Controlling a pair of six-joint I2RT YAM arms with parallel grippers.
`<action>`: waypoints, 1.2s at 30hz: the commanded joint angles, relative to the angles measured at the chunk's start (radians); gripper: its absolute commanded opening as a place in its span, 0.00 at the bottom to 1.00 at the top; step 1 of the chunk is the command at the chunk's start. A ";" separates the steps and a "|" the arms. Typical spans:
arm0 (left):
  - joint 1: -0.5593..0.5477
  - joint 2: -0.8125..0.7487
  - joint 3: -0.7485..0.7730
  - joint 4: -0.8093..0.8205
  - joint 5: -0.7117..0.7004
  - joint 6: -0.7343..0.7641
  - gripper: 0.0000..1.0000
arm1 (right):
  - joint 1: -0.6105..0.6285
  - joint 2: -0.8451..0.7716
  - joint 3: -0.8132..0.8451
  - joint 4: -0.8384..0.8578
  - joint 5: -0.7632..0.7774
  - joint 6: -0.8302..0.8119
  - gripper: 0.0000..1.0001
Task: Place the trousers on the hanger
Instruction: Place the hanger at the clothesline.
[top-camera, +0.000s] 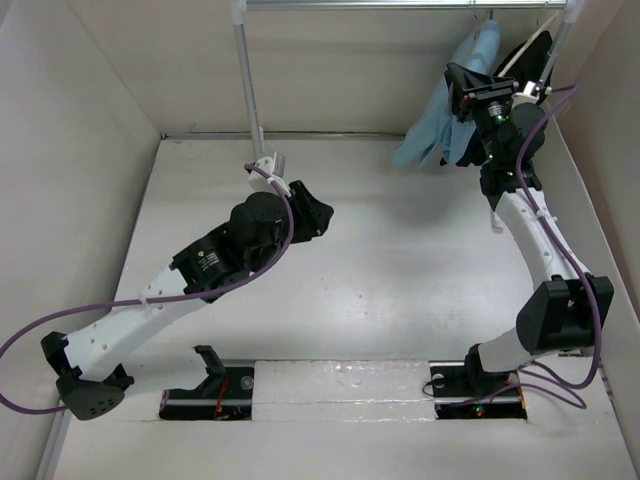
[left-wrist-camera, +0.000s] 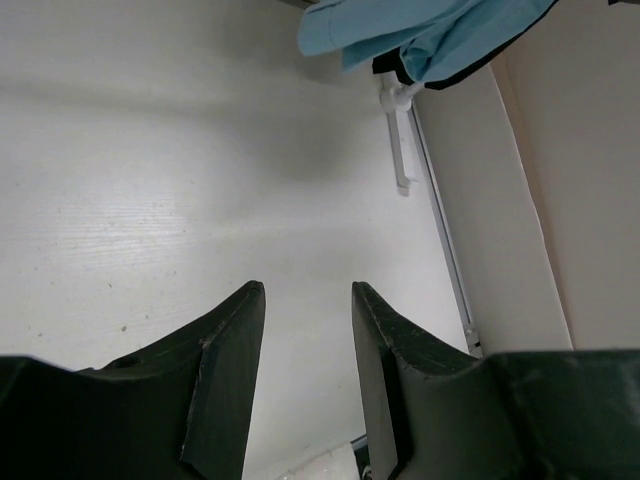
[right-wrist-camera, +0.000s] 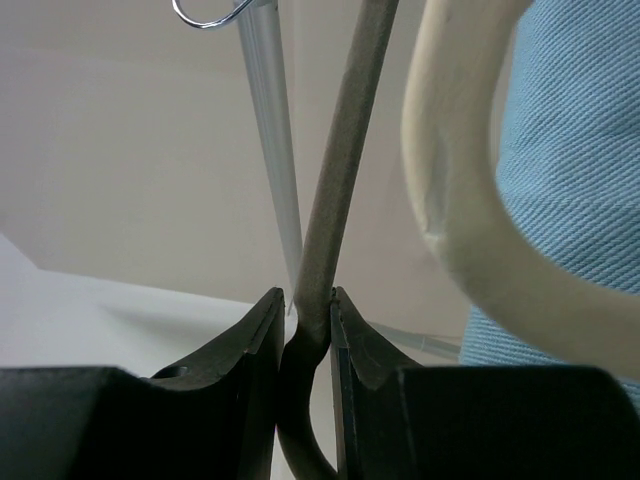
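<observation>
The light blue trousers (top-camera: 440, 120) hang in a bunch at the back right, under the top rail; the left wrist view shows them at its top edge (left-wrist-camera: 420, 28). My right gripper (top-camera: 487, 97) is raised beside them. It is shut on the thin grey hanger (right-wrist-camera: 345, 170), whose bar runs up from between the jaws (right-wrist-camera: 305, 298). Blue trousers cloth (right-wrist-camera: 585, 150) fills the right of that view. My left gripper (top-camera: 318, 215) hovers over the table's middle left, open with only bare table between its fingers (left-wrist-camera: 308, 292).
A thicker cream-white hanger (right-wrist-camera: 450, 190) curves just right of the grey one, also seen at the back right (top-camera: 527, 48). A metal rail (top-camera: 400, 4) and its post (top-camera: 247, 80) stand at the back. A white bracket (left-wrist-camera: 400, 150) lies by the right wall.
</observation>
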 joint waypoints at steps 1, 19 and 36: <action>0.001 -0.024 -0.017 0.037 0.014 -0.019 0.36 | -0.017 -0.032 0.119 0.319 -0.021 -0.017 0.00; 0.001 -0.021 -0.035 0.029 0.007 -0.029 0.38 | -0.065 -0.071 -0.013 0.279 -0.059 -0.039 0.37; 0.001 -0.013 0.095 -0.037 -0.081 0.053 0.56 | -0.074 -0.251 0.041 -0.015 -0.150 -0.337 1.00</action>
